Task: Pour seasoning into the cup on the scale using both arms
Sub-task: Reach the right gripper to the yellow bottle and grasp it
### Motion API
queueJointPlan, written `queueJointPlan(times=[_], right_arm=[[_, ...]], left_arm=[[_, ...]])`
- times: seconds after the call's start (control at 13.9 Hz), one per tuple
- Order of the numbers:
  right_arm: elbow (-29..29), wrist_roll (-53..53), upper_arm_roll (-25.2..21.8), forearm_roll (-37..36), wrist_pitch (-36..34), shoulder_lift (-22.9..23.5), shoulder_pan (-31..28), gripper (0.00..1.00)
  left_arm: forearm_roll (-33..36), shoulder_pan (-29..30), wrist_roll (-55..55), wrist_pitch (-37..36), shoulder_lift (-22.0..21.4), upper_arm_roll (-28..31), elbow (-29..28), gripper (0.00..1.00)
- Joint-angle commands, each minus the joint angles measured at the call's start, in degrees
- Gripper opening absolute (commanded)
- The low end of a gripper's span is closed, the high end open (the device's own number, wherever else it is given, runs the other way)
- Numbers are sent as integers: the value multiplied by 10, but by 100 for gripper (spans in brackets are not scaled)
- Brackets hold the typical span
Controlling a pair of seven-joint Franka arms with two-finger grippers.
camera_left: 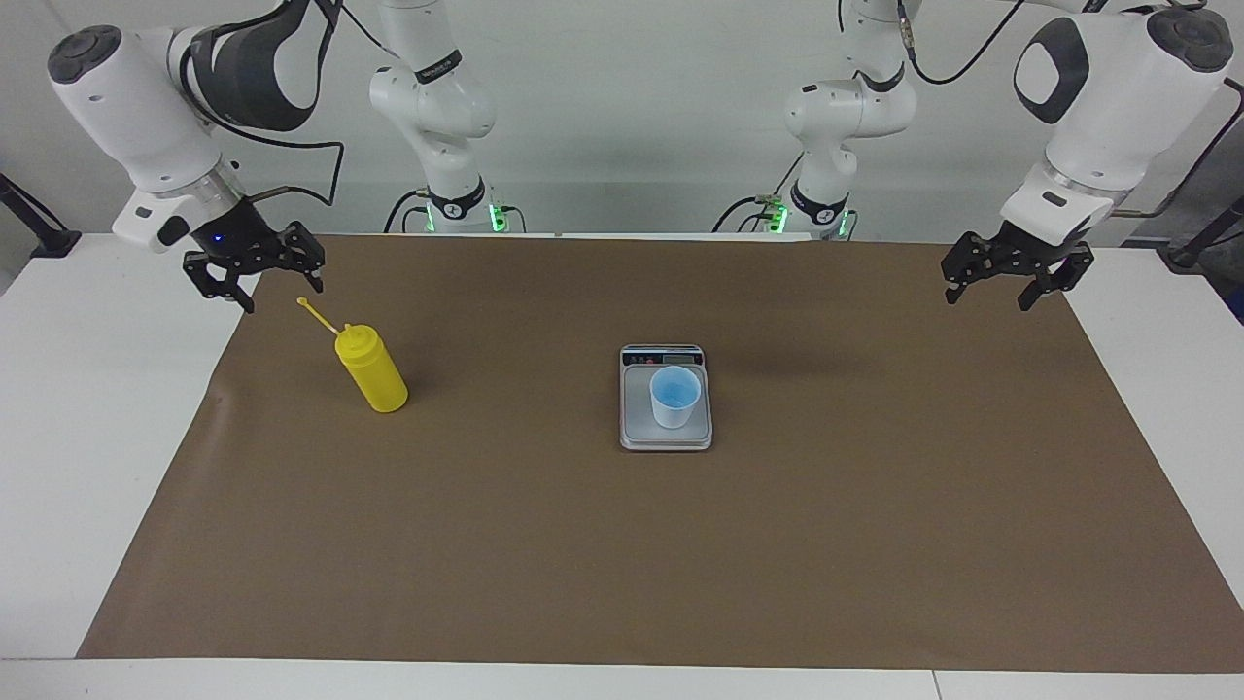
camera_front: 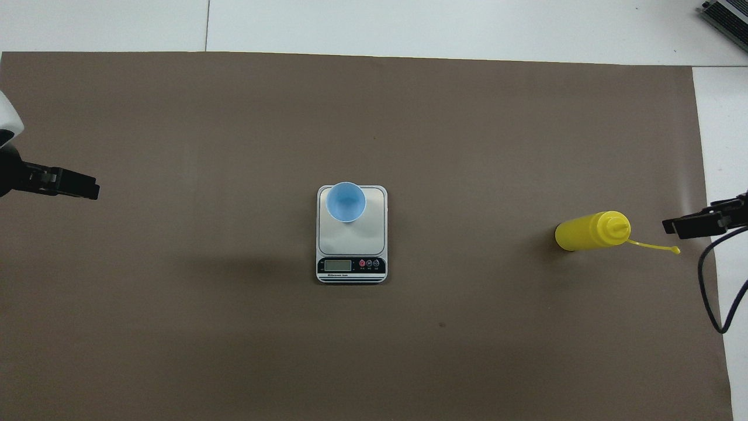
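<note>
Overall, brown mat (camera_left: 622,544) on white table (camera_left: 87,437), pale wall (camera_left: 632,117).

I see two white jointed arms with smooth rounded shells; each has a dark grey round cap on its big joint and dark grey panels set in the casing, and black cables run along the links in loose loops. At each base there is a black ring, and small green lights glow there. Each arm ends in a black two-finger claw, the right claw (camera_left: 255,275) under a clear collar with a small blue light, the left claw (camera_left: 1016,270) under a plain white wrist.
</note>
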Motion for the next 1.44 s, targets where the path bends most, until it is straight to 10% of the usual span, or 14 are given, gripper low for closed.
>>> queueJointPlan(times=[0.0, 0.72, 1.36], right_arm=[[-100, -127, 5, 47, 49, -39, -34, 100], [-238, -609, 3, 416, 198, 37, -119, 100], [-259, -733, 4, 577, 202, 71, -95, 100]], left_arm=[[3, -5, -13, -18, -19, -2, -6, 100], [3, -3, -10, -27, -19, -7, 11, 100], [-11, -5, -15, -69, -26, -12, 39, 100]])
